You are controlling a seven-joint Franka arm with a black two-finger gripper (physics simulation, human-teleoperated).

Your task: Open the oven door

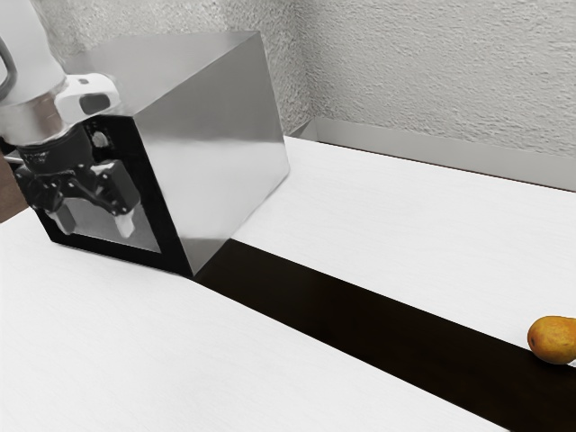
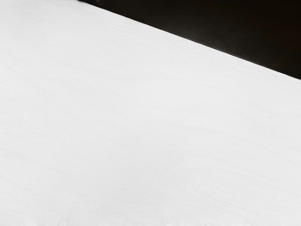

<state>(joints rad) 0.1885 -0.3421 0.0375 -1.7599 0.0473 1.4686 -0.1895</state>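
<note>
The oven door [image 1: 168, 229] is on the front of the metal oven [image 1: 211, 144], toward the exterior view's left, and it lies flush against the oven's body, closed. It has a black frame around a grey pane. My gripper [image 1: 94, 221] is in front of that door on its near side, covering much of the frame's upper part and some of the pane. The claw is spread: its two pale fingers [image 1: 126, 223] point down with a clear gap between them, and nothing is held there. Whether any part of it touches the door, I cannot tell. Above it, my arm [image 1: 27, 45] comes in from the exterior view's upper left and slopes down to the hand, whose white housing [image 1: 87, 85] stands at the height of the door's top edge. In the wrist view, the hand looks onto the white table [image 2: 141, 132], with a dark area past a straight slanting edge. From the foot of the oven, a dark band [image 1: 351, 315] runs over the table toward the exterior view's right and near side. An orange-yellow fruit [image 1: 551, 340] rests beside that band's far edge, well apart from the oven. A rough grey wall [image 1: 441, 72] stands on the far side.
</note>
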